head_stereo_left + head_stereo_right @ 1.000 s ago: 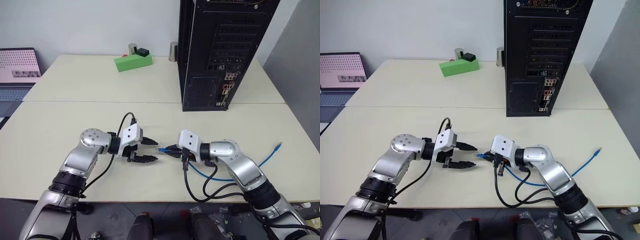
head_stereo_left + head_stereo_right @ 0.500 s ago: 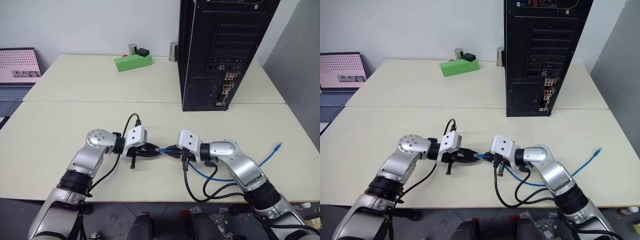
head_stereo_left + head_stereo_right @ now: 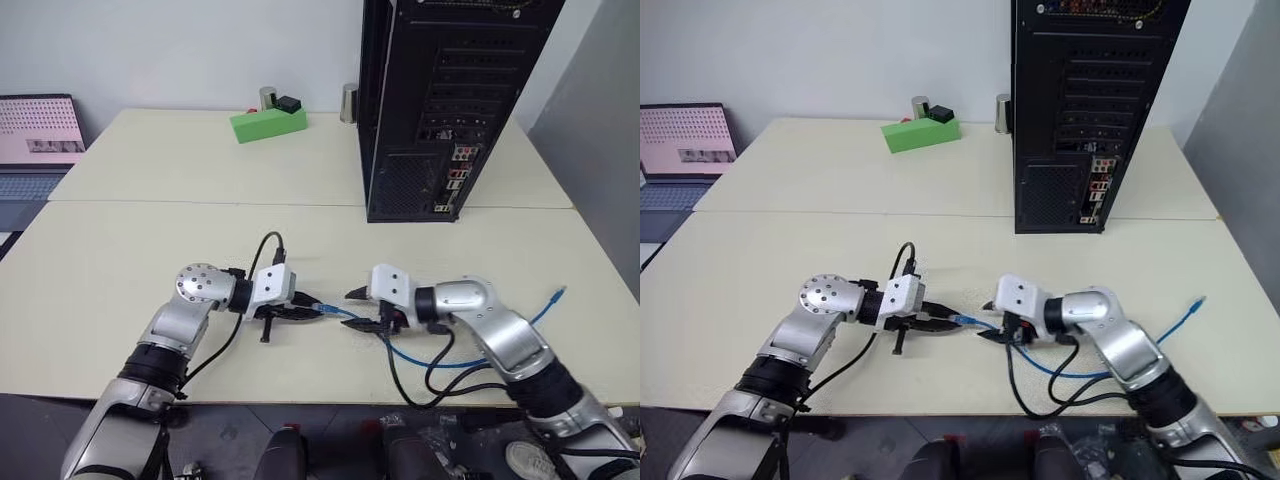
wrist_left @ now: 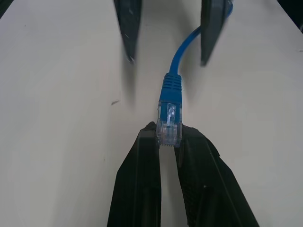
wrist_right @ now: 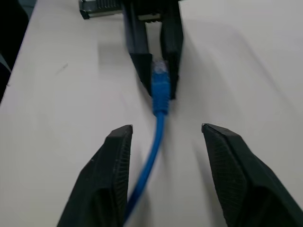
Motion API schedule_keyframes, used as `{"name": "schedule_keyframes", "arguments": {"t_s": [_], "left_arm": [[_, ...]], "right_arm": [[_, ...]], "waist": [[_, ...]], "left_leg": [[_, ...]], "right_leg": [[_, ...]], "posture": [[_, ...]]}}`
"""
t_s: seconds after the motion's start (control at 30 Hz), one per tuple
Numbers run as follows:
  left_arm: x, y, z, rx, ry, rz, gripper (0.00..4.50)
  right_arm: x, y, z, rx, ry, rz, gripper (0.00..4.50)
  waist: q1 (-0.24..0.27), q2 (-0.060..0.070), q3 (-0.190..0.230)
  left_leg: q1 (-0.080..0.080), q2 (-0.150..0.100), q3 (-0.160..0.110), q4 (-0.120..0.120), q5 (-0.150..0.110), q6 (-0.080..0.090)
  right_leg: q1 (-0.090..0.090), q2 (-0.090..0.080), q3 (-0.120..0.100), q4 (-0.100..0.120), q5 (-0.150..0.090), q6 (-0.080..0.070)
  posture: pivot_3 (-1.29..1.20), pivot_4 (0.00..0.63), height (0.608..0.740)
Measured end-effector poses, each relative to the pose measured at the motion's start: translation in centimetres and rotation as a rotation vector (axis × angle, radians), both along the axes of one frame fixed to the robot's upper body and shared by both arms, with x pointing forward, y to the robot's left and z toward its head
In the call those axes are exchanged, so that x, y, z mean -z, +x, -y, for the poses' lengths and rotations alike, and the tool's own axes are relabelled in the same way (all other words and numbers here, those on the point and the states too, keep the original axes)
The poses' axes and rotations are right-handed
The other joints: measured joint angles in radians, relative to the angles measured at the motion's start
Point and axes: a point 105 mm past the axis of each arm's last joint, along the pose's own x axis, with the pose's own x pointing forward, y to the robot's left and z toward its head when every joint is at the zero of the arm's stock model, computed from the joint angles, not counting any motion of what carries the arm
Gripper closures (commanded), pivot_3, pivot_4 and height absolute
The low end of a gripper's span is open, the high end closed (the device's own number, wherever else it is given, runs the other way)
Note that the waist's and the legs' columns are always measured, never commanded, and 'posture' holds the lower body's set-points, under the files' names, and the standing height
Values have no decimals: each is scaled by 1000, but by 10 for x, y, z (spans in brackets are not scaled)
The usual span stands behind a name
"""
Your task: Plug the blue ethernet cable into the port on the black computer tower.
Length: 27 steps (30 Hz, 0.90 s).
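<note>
The blue ethernet cable (image 3: 400, 350) lies on the near table. Its clear plug (image 4: 169, 120) is pinched at its end between the fingertips of my left gripper (image 3: 310, 311), which is shut on it. My right gripper (image 3: 355, 310) stands open just right of the plug, its fingers (image 5: 118, 156) spread on either side of the cord without touching it. The cord loops under my right arm, and its other plug (image 3: 557, 292) rests near the table's right edge. The black computer tower (image 3: 440, 90) stands upright at the back right, rear panel facing me. The port is somewhere among the small coloured connectors (image 3: 456, 168).
A green box (image 3: 267, 123) and two metal cans (image 3: 346, 102) sit at the far side of the table. A laptop (image 3: 35, 140) stands at the far left. Black arm wires (image 3: 440, 375) hang off the table's front edge near my right arm.
My left gripper turned and shut on the cable's plug. My right gripper then let go, opened and drew back to the right.
</note>
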Motion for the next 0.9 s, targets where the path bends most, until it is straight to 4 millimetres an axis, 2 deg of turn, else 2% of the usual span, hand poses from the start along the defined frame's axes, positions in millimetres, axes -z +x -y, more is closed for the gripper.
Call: {"name": "schedule_keyframes", "arguments": {"t_s": [0.07, 0.17, 0.3, 0.37, 0.4, 0.57, 0.9], "left_arm": [[-1, 1, 4, 11, -12, 51, 4253], [-4, 0, 15, 38, -75, 159, 4253], [-6, -1, 16, 68, -96, 289, 4253], [-7, -2, 18, 94, -104, 380, 4254], [-10, -3, 20, 129, -109, 489, 4254], [-19, -4, 22, 179, -133, 674, 4254], [-22, -3, 19, 179, -155, 791, 4254]], "right_arm": [[-4, -1, 7, 23, 34, -27, 940], [-11, -7, 14, 69, 148, -133, 940], [-12, -12, 16, 122, 255, -251, 940], [-12, -13, 13, 148, 319, -308, 940], [-12, -14, 6, 156, 379, -360, 940], [-12, -16, -2, 167, 425, -416, 940], [-13, -17, -7, 180, 481, -473, 940]], "waist": [[0, 0, 0], [1, 0, 0], [-4, 0, 0], [-3, 0, 0], [-3, 0, 0], [0, 0, 0], [-2, 0, 0]], "left_leg": [[0, 0, 0, 0, 0, 0], [0, 0, 0, 0, 0, 0], [0, 1, 0, 0, 0, 0], [0, 1, 0, 0, 0, 0], [0, 0, 0, 0, 0, 0], [0, 0, 0, 0, 0, 0], [0, 0, 0, 0, 0, 0]], "right_leg": [[0, 0, 0, 0, 0, 0], [0, 0, 0, 0, 0, 0], [0, 1, 0, 1, 0, 0], [0, 1, 0, 1, 0, 0], [0, 0, 0, 1, 0, 0], [0, 0, 0, 0, 0, 0], [0, 0, 0, 1, 0, 0]], "posture": [[0, 150, 740], [0, 150, 740], [0, 150, 740], [0, 150, 740], [0, 150, 740], [0, 150, 740], [0, 150, 740]]}}
